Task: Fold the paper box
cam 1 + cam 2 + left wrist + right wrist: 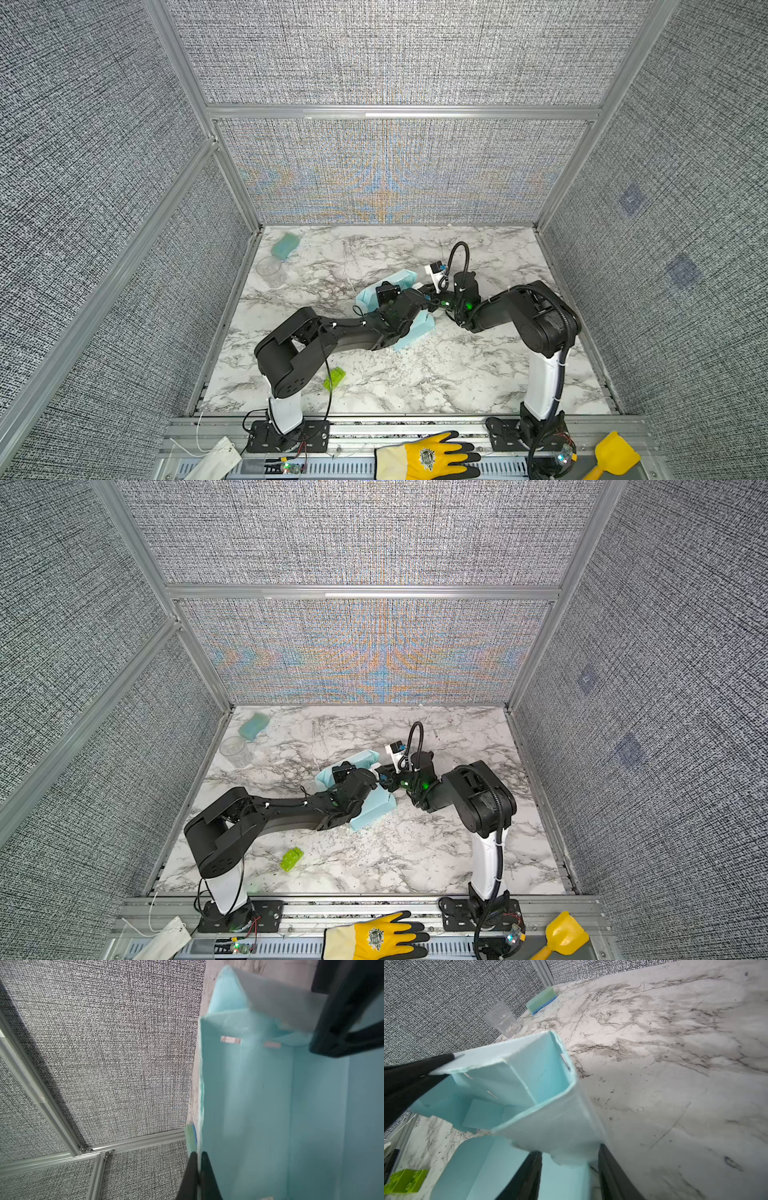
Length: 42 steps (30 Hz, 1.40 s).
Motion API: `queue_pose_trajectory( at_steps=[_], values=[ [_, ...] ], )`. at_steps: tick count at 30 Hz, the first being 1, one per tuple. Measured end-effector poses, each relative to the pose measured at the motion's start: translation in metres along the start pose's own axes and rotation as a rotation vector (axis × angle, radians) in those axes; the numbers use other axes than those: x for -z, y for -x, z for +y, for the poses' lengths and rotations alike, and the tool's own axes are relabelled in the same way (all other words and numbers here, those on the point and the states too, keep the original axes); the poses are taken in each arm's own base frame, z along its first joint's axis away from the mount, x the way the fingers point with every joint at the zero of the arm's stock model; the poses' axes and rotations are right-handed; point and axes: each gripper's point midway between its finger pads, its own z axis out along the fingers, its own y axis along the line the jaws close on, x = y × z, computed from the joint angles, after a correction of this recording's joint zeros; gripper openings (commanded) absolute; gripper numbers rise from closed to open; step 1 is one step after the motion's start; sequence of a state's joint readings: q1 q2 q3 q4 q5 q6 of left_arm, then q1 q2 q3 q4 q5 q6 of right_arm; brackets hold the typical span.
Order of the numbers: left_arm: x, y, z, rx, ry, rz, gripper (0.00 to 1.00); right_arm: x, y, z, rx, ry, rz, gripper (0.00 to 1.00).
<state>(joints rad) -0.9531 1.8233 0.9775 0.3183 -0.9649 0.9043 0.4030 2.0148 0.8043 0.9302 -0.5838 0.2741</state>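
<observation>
The pale blue paper box lies partly folded at the middle of the marble table, half covered by both arms. My left gripper is shut on the edge of one upright box wall; in the right wrist view its dark fingers pinch that wall at the left. My right gripper straddles a folded side panel of the box, which fills the gap between its two fingers. One right finger shows dark inside the box in the left wrist view.
A teal sponge and a clear cup stand at the back left by the wall. A lime-green brick lies near the left arm's base. A yellow glove and a yellow scoop rest on the front rail.
</observation>
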Motion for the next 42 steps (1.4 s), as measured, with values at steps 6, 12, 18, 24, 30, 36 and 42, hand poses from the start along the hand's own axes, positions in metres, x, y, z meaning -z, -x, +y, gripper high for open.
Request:
queue_pose_trajectory(
  at_steps=[6, 12, 18, 24, 30, 36, 42],
  values=[
    [0.001, 0.002, 0.002, 0.019, -0.003, -0.007, 0.0, 0.001, 0.001, 0.001, 0.019, -0.017, -0.012, 0.45],
    [0.001, 0.002, 0.001, 0.02, -0.015, -0.007, 0.0, 0.003, 0.006, 0.007, 0.038, -0.007, -0.044, 0.44],
    [0.001, 0.001, -0.001, 0.021, -0.022, -0.003, 0.0, 0.006, 0.009, 0.015, 0.052, 0.013, -0.07, 0.44],
    [0.001, 0.002, -0.002, 0.027, -0.026, -0.007, 0.0, 0.012, 0.002, 0.015, 0.047, 0.006, -0.069, 0.44],
    [0.001, 0.001, -0.002, 0.03, -0.026, -0.007, 0.0, 0.03, 0.0, 0.003, 0.029, -0.039, -0.101, 0.44],
    [0.001, 0.002, -0.002, 0.031, -0.026, -0.007, 0.0, 0.036, 0.007, -0.024, -0.035, -0.098, -0.148, 0.44],
    [0.001, 0.002, -0.002, 0.03, -0.026, -0.007, 0.0, 0.027, 0.008, -0.03, -0.074, -0.097, -0.148, 0.44]
  ],
)
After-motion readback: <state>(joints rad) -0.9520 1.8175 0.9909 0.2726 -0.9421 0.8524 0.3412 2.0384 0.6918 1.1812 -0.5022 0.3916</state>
